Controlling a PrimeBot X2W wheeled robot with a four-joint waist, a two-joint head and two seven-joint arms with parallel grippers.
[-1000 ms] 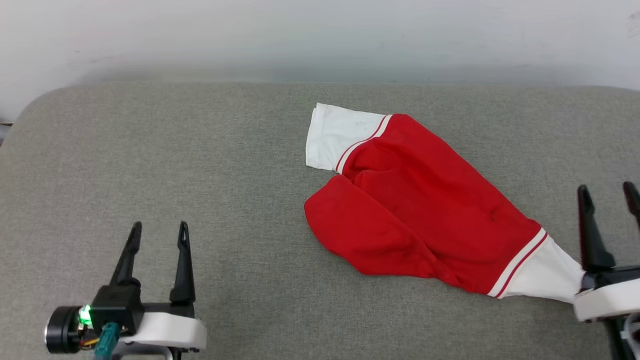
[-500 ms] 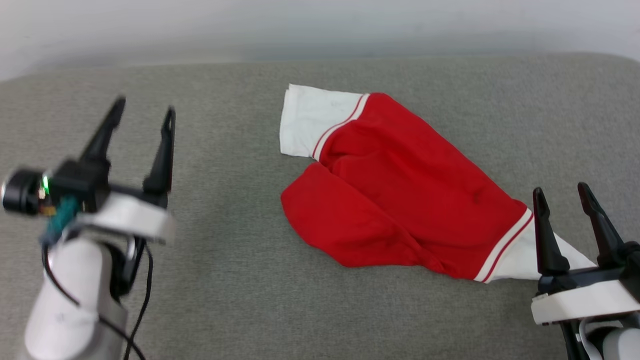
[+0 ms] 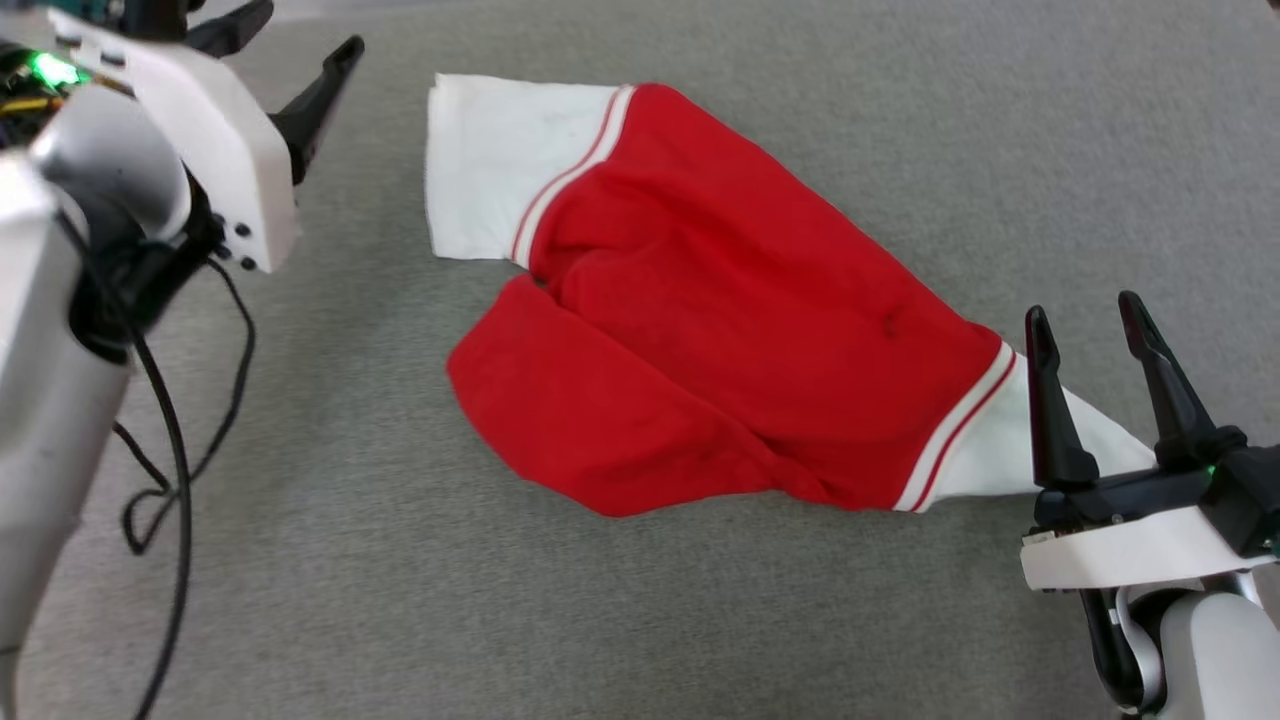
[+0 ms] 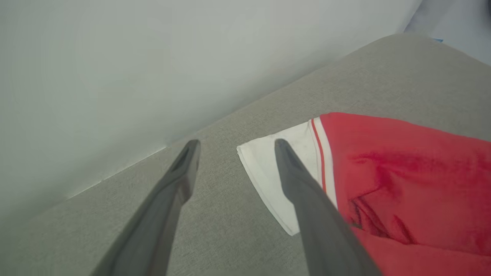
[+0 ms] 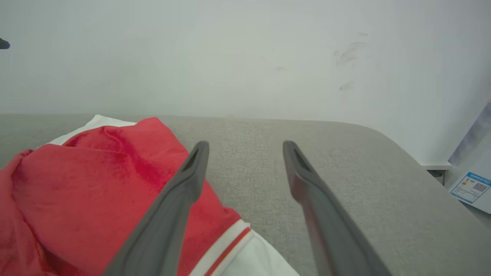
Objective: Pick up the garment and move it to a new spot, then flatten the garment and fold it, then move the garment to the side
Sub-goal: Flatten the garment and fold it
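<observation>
The garment (image 3: 720, 300) lies crumpled and folded over on the grey padded surface, a red body with a white sleeve at each end; its print is hidden. My left gripper (image 3: 300, 30) hovers open just left of the far white sleeve (image 3: 480, 160). In the left wrist view that gripper (image 4: 237, 142) has one finger over the sleeve's edge (image 4: 264, 172). My right gripper (image 3: 1083, 310) stands open above the near white sleeve (image 3: 990, 450). In the right wrist view it (image 5: 246, 143) has the garment (image 5: 96, 172) under its left finger. Neither gripper holds anything.
The grey fabric surface (image 3: 400, 600) stretches wide around the garment. A pale wall (image 5: 230, 57) runs along its far edge. A black cable (image 3: 180, 440) hangs from my left arm. A printed label (image 5: 470, 188) lies off the surface's right end.
The head camera has tilted down and closer. My left arm has risen and reached forward to the far sleeve. The right gripper has lowered over the near sleeve. The garment lies as before.
</observation>
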